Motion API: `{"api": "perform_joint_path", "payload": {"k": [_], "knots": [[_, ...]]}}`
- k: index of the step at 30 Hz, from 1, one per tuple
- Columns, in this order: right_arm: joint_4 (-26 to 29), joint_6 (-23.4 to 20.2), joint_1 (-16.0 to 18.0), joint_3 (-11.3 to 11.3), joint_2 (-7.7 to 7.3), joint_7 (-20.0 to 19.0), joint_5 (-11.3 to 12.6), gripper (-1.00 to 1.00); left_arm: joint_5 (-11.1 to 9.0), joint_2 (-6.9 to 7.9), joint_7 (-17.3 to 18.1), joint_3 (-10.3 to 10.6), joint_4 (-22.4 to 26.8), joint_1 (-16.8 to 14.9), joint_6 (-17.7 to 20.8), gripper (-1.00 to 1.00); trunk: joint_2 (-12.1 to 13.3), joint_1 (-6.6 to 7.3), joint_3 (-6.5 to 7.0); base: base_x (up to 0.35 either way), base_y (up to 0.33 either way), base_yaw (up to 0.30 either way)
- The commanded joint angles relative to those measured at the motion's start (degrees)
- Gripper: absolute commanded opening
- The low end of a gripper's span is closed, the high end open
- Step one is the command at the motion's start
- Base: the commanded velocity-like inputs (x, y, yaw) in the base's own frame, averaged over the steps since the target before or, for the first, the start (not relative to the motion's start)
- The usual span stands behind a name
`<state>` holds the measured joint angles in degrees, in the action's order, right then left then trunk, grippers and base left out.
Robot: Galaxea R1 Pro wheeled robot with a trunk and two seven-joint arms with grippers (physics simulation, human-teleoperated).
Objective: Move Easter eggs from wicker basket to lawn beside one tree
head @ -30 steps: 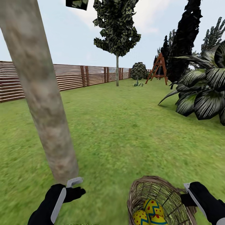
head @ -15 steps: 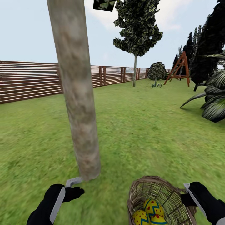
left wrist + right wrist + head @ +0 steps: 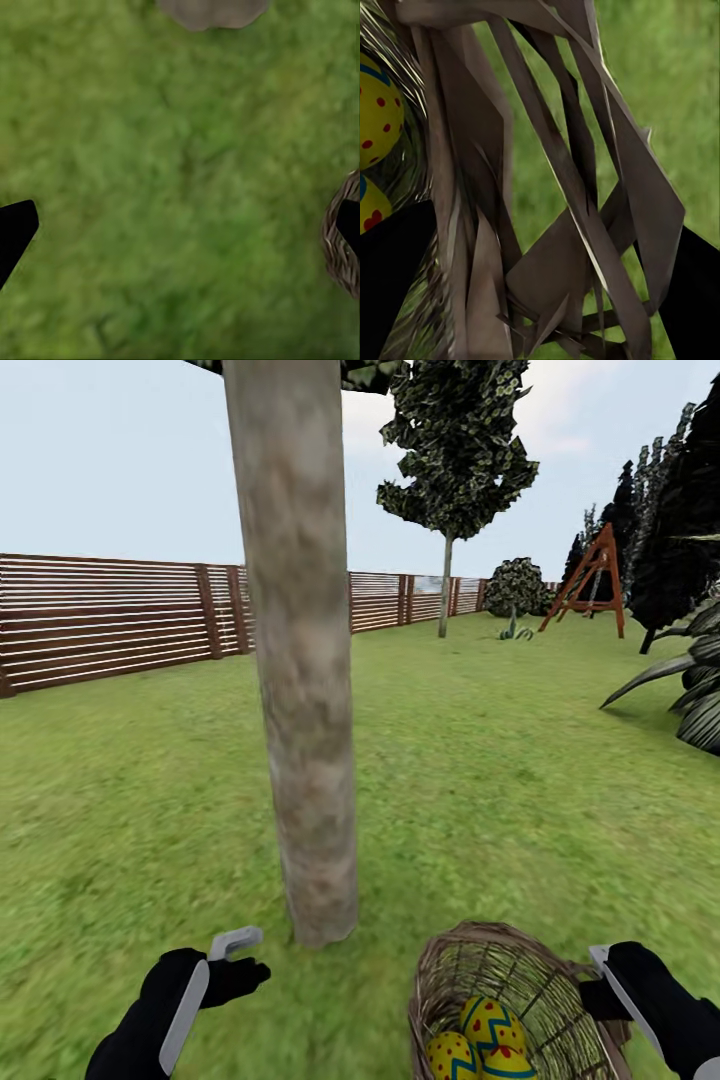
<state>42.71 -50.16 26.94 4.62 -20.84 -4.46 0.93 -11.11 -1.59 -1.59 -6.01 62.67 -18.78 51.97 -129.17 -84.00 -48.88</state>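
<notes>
The wicker basket (image 3: 520,985) is low at the right, and my right gripper (image 3: 598,985) is shut on its rim. In the right wrist view, woven strands of the wicker basket (image 3: 555,225) fill the space between the black fingers (image 3: 390,292). Three yellow Easter eggs (image 3: 490,1023) with red dots and blue zigzags lie inside, and two Easter eggs (image 3: 375,112) show through the weave. The tree (image 3: 305,710) stands straight ahead, its pale trunk meeting the lawn (image 3: 480,790) just beyond my hands. My left gripper (image 3: 243,958) is open and empty over the grass, near the tree (image 3: 214,11) base.
A brown slat fence (image 3: 110,615) runs along the left and back. A thin-trunked tree (image 3: 447,595), a round shrub (image 3: 515,588) and an orange A-frame (image 3: 592,582) stand far off. Large dark leaves (image 3: 690,700) and black conifers (image 3: 680,510) crowd the right edge.
The whole picture has swung, so the camera has turned: the trunk has gone from the picture's left to its middle. Both grippers and the basket keep their places in the picture.
</notes>
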Motion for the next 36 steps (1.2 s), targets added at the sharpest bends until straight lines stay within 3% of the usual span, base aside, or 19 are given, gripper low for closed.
{"api": "perform_joint_path", "payload": {"k": [1, 18, 36], "knots": [[0.1, -0.4, 0.0, 0.2, -0.08, -0.1, 0.5, -1.0, -0.4, -0.01, -0.2, -0.1, 0.1, 0.0, 0.2, 1.0, 0.0, 0.01, -0.06, 0.0, 0.345, 0.007], [0.0, -0.4, 0.0, 0.2, -0.08, -0.2, 0.6, -1.0, -0.4, -0.17, -0.1, -0.1, 0.0, 0.0, 0.2, 1.0, 0.0, 0.01, -0.06, 0.153, 0.315, 0.0], [-1.0, -0.3, 0.0, 0.3, 0.18, -0.6, 1.2, -1.0, -0.4, -0.51, -0.1, -0.1, -0.4, 0.0, 0.2, 1.0, 0.0, 0.01, -0.06, 0.009, 0.011, 0.0]]}}
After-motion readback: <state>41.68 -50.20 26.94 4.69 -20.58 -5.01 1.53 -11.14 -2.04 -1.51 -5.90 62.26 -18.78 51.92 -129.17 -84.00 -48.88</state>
